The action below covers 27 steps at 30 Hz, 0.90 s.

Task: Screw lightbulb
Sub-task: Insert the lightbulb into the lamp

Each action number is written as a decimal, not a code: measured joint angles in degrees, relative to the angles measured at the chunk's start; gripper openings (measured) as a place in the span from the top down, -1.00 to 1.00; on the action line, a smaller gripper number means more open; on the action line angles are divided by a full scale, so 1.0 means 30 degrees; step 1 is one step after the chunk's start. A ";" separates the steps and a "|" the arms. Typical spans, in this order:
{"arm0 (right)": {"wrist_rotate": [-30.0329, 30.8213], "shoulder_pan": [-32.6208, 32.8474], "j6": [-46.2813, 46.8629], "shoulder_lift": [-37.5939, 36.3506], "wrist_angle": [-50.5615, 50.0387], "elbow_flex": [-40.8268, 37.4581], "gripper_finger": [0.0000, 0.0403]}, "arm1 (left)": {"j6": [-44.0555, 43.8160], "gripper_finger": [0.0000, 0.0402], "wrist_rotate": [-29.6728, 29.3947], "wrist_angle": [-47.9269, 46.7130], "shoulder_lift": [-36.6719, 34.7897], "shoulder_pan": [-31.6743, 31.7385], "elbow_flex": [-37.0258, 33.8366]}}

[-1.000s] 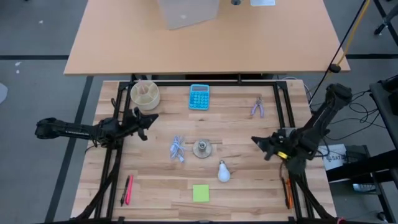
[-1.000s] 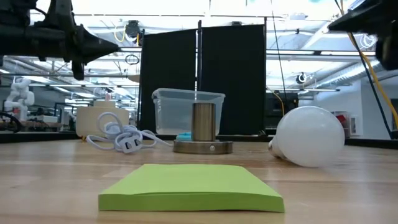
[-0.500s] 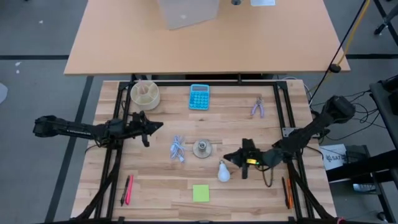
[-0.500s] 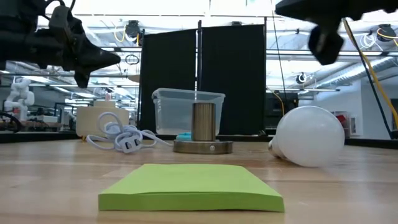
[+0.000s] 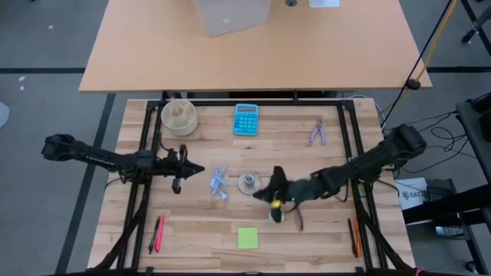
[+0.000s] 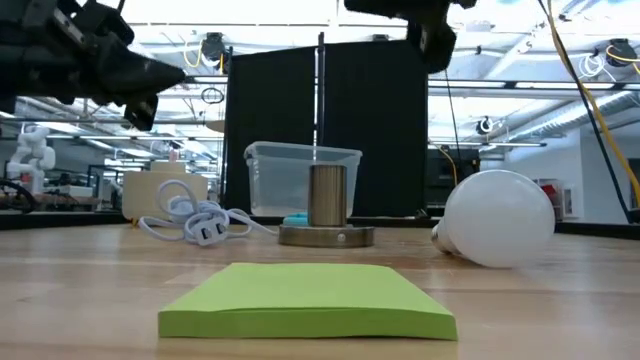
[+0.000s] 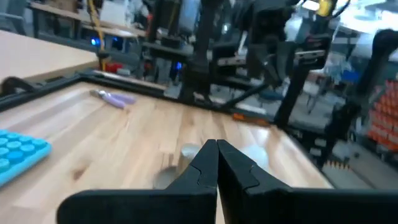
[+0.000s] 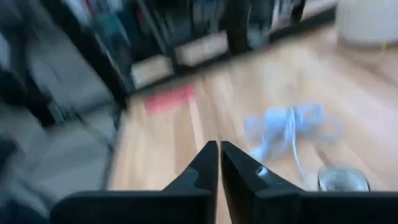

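Pressed together, the right gripper's point(image 5: 270, 186) jaws hold nothing; its tip hangs above the table just beside the socket point(image 5: 248, 182), and the lightbulb point(image 5: 275, 215) lies on the wood close beside that tip, toward the front edge, partly under the arm. From table height the bulb point(image 6: 497, 219) rests on its side, untouched, globe toward the camera and base pointing back toward the socket point(image 6: 326, 209), while the right gripper point(image 6: 428, 30) hangs well above both.

Over on the other side the left gripper point(image 5: 186, 166) hovers with its jaws also together, near the coiled white cable point(image 5: 219, 183).

Bare wood lies between bulb and socket. A green sticky-note pad point(image 5: 248, 238) sits near the front edge below the bulb; the blue calculator point(image 5: 245, 119) and pliers point(image 5: 317, 132) stay well apart at the back.
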 joint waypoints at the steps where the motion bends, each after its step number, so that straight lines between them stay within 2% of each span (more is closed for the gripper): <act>1: 0.0092 0.0151 -0.0131 0.0435 -0.2119 0.1337 0.86 | 0.0174 1.00 -0.0201 0.0000 0.0277 -0.0162 -0.0007; 5: 0.2274 0.0968 -0.0563 0.2575 -1.0029 0.7176 0.59 | 0.0362 1.00 -0.0804 0.0860 0.1493 -0.0444 0.0019; 8: 0.2637 0.1623 -0.0185 0.4543 -1.4666 1.1183 0.33 | 0.0489 1.00 -0.0908 0.1588 0.2395 -0.0430 0.0308; 11: 0.4675 0.2333 0.1874 0.6448 -1.8584 1.4787 0.10 | 0.0856 1.00 -0.0920 0.1834 0.3194 -0.0430 0.0776; 13: 0.6268 0.2752 0.3973 0.7732 -2.1200 1.6468 0.01 | 0.0928 1.00 -0.0926 0.1990 0.3848 -0.0430 0.0991; 17: 0.7639 0.3695 0.9327 0.9870 -2.4771 1.8319 0.00 | 0.1349 1.00 -0.1198 0.3058 0.5197 -0.0430 0.1144; 20: 0.8029 0.4507 1.3023 1.1121 -2.5442 1.8438 0.01 | 0.1365 1.00 -0.1476 0.3685 0.5973 -0.0430 0.1158; 23: 0.7585 0.5097 1.6471 1.2118 -2.6013 1.8394 0.00 | 0.1368 1.00 -0.1492 0.4140 0.6539 -0.0430 0.1158; 27: 0.7642 0.5756 2.0394 1.2759 -2.6747 1.8409 -0.17 | 0.1368 1.00 -0.1492 0.4218 0.6957 -0.0430 0.1158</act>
